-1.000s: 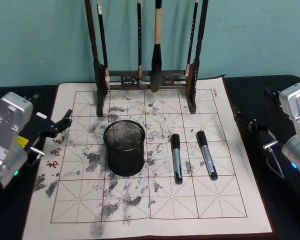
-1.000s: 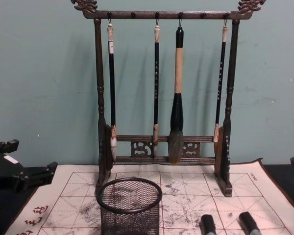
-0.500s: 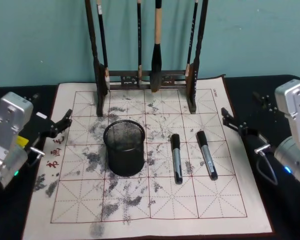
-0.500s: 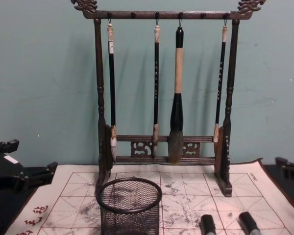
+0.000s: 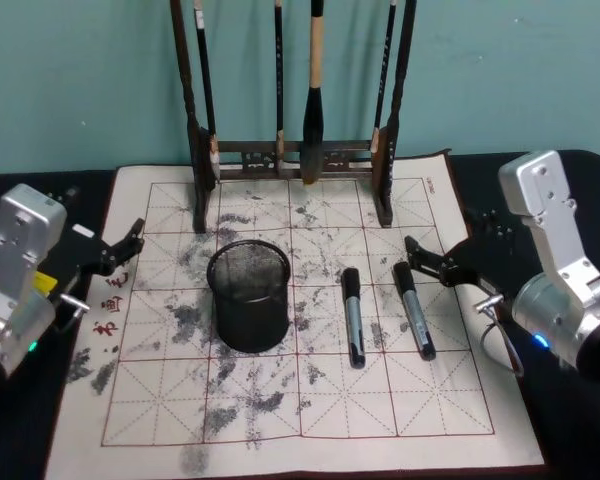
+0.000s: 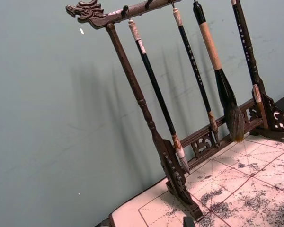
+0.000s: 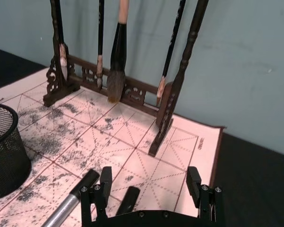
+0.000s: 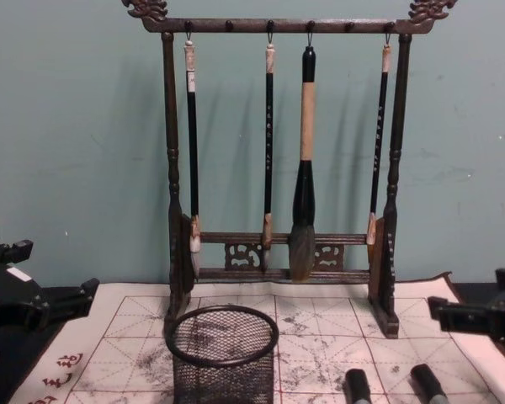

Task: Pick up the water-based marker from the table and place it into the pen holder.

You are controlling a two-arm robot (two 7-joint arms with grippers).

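In the head view the pen holder (image 5: 248, 308) stands left of centre on the ink-stained mat (image 5: 310, 420). The inner marker (image 5: 353, 315) and outer marker (image 5: 414, 310) lie apart to its right, the right jaws are spread beside the outer marker's upper end, and the left jaws are released at the mat's left edge. The right wrist view shows the right jaws wide apart at the bottom of the frame, a dark marker end between them. In the chest view the holder stands at bottom centre before the brush rack (image 8: 278, 168).

We note a plain teal wall (image 8: 76, 126) behind, evenly lit, soft shadows cast on it. Black bench (image 7: 260, 161) runs to its foot.
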